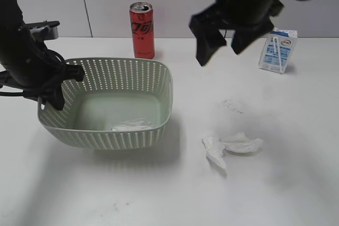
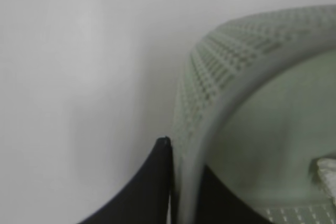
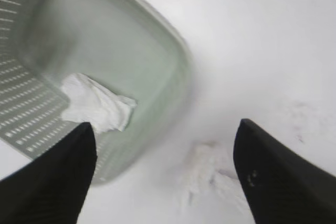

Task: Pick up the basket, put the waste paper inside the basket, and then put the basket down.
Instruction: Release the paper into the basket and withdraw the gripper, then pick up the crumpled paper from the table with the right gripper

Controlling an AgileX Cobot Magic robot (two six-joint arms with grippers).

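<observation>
The sage-green basket (image 1: 164,86) is held tilted above the table, its left side raised. My left gripper (image 1: 59,89) is shut on the basket's left rim (image 2: 191,145), one finger outside and one inside. One white waste paper wad (image 1: 132,125) lies inside the basket; it also shows in the right wrist view (image 3: 97,103). Two more wads of waste paper (image 1: 230,146) lie on the table to the basket's right, blurred in the right wrist view (image 3: 210,174). My right gripper (image 1: 225,43) is open and empty, high above the table right of the basket (image 3: 173,61).
A red drink can (image 1: 142,30) stands behind the basket. A blue-and-white milk carton (image 1: 277,49) stands at the back right. The white table (image 1: 275,189) has faint smudges near the middle right.
</observation>
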